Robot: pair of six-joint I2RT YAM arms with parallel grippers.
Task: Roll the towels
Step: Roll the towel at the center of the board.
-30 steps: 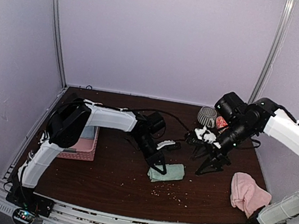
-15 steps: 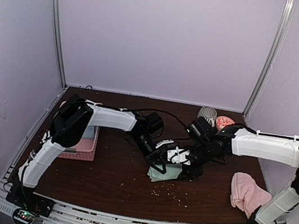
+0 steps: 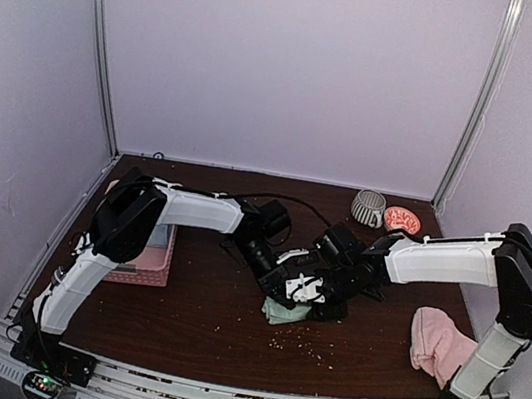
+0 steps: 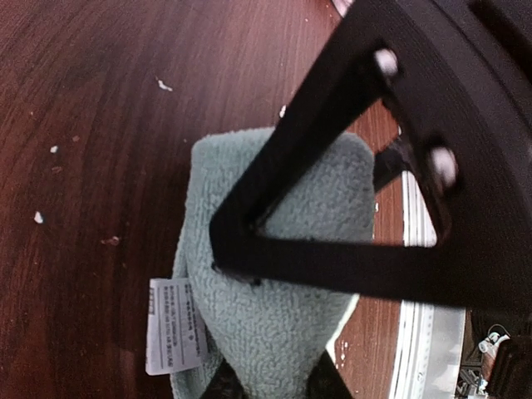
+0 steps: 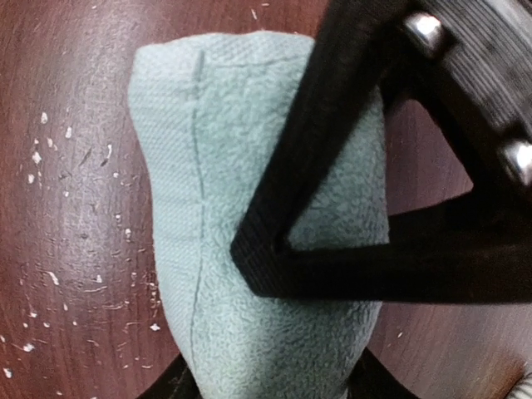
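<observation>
The mint green towel [image 3: 281, 311] lies as a thick roll at mid-table, with both grippers on it. My left gripper [image 3: 281, 285] is shut on its left end. In the left wrist view the towel [image 4: 266, 332] narrows between my fingertips [image 4: 274, 391], and its white tag [image 4: 174, 324] sticks out. My right gripper [image 3: 320, 294] is closing on the other end. In the right wrist view the towel [image 5: 208, 166] fills the gap between the fingers [image 5: 273, 391]. Each wrist view has the other gripper's black finger across it. The pink towel [image 3: 442, 347] lies crumpled at the right, near the front edge.
A striped mug [image 3: 368, 208] and a red bowl [image 3: 402, 219] stand at the back right. A pink tray [image 3: 139, 266] holding pale blue cloth [image 3: 157, 235] sits at the left. Small crumbs [image 3: 299, 344] dot the table in front of the mint towel.
My right arm swung left and down from beside the mug to the mint towel and now sits on its right end. My left gripper stayed on the towel.
</observation>
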